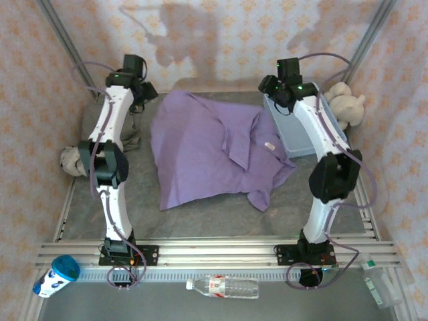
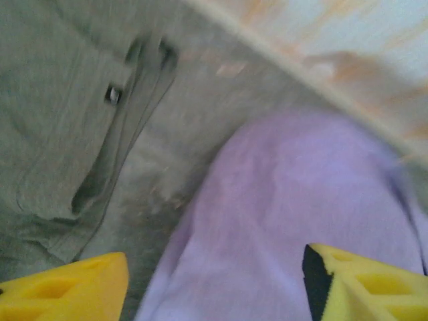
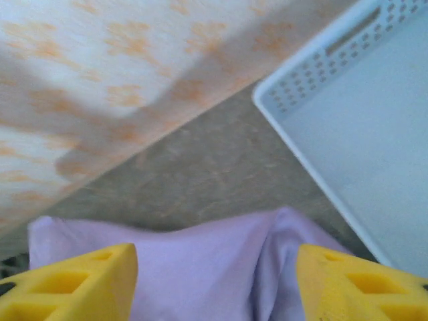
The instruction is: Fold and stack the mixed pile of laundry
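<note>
The lavender T-shirt (image 1: 214, 150) lies spread on the grey table, rumpled at its right side. A grey-olive garment (image 1: 132, 137) lies bunched at the left, partly under my left arm. My left gripper (image 1: 146, 92) hovers at the shirt's far left corner. In the left wrist view its jaws (image 2: 215, 274) are open, with the T-shirt (image 2: 301, 200) beneath them and the grey-olive garment (image 2: 60, 134) to the left. My right gripper (image 1: 277, 90) is at the far right corner, open (image 3: 217, 267) over the T-shirt's edge (image 3: 200, 254).
A light blue mesh basket (image 1: 304, 140) (image 3: 361, 134) stands right of the shirt. Plush toys sit at the back right (image 1: 348, 103) and at the left edge (image 1: 70, 160). A water bottle (image 1: 224, 286) and a blue-lidded cup (image 1: 57, 274) lie in front of the arm bases.
</note>
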Robot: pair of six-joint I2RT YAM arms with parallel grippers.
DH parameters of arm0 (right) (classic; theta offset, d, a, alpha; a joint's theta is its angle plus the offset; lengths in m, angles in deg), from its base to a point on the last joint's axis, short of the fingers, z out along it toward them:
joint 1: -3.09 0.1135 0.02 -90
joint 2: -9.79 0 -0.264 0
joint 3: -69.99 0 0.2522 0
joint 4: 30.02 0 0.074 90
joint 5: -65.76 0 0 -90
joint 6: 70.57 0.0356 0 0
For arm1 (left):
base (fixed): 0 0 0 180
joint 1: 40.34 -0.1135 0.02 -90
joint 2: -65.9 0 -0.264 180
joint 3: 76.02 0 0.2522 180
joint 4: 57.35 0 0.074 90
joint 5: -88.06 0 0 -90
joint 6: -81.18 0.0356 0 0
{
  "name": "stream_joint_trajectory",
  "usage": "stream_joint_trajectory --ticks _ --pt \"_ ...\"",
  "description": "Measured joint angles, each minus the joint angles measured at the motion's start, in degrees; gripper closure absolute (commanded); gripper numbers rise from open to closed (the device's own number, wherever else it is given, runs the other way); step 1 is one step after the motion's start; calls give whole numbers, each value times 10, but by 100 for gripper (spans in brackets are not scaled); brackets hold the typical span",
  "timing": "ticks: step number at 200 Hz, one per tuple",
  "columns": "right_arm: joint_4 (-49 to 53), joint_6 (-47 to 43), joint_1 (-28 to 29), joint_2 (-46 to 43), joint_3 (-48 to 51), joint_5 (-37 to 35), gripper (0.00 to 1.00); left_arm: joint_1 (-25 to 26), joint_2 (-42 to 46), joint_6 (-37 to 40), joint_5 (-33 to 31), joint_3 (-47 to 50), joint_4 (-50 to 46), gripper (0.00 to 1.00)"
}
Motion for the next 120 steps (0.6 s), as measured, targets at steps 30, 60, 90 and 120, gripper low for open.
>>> stream_joint_trajectory --ticks 30,60,90,120 --pt "17 -14 1 -37 88 7 35 46 44 11 -2 113 0 29" --pt "10 -13 12 -153 257 37 38 116 193 -12 27 286 65 32" --pt "4 -10 52 -220 390 66 38 161 254 -50 42 420 141 34" --pt "-10 1 85 -220 491 85 38 173 210 -87 42 533 193 36"
